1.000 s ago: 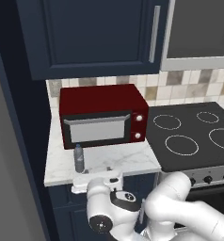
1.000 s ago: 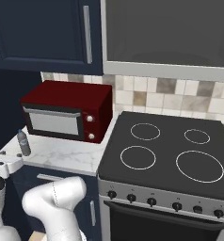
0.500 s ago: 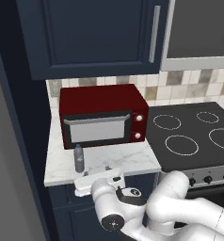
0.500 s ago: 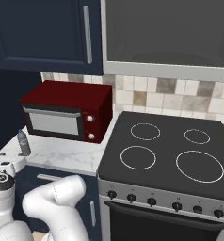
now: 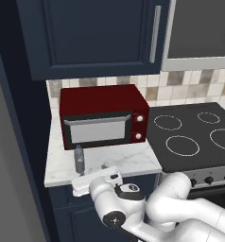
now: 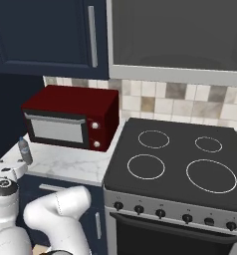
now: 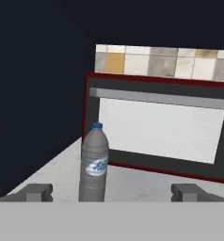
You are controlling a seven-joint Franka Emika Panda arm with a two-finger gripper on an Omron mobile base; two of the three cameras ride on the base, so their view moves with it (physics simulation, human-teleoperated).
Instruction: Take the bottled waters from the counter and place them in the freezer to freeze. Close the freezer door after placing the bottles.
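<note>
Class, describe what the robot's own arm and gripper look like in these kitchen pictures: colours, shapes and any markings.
The arm is made of smooth, rounded glossy white segments, thick and tube-like, with a dark round cap at one joint. The hand is a flat white block. The gripper ends in two small, squarish dark grey fingertips. No cables are visible, but the cap has small white markings.

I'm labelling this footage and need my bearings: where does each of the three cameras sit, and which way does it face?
Left base view: behind the arm to its left, facing forward and down at the counter, red microwave, stovetop; the white arm rises lower right.
Right base view: behind, to the right, same scene; the arm rises lower left.
Hand view: on the hand, looking along the open claw at the bottle before the microwave; both fingertips show.
All three share bottle and microwave.
</note>
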